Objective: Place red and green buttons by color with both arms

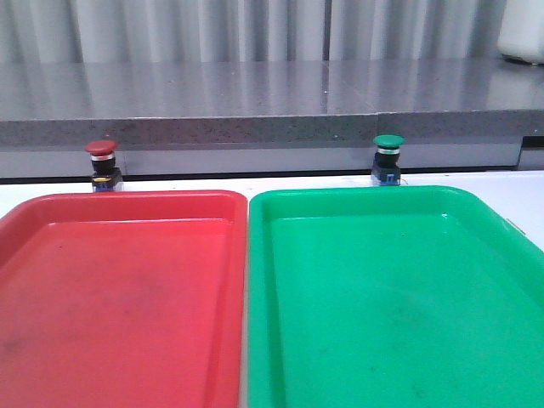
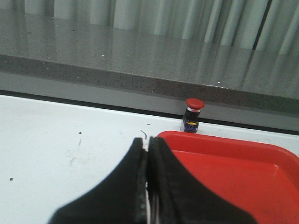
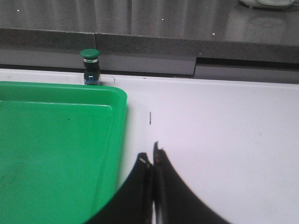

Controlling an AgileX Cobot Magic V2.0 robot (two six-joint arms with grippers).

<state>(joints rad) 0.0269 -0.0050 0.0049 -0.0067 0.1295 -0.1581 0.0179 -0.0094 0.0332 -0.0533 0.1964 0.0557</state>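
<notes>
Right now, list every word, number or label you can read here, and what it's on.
None readable.
Red button: a small yellow mark on its base, too blurred to read.
Green button: nothing legible on its base.
Red tray and green tray: no print visible.
Left gripper and right gripper: no markings visible.

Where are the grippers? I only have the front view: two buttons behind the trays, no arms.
Observer: Left gripper is shut, over bare table beside the red tray.
Operator: And the right?
Observer: Right gripper is shut too, beside the green tray.
Operator: Holding anything?
Observer: No. The red button and green button stand upright beyond the trays, away from both grippers.
</notes>
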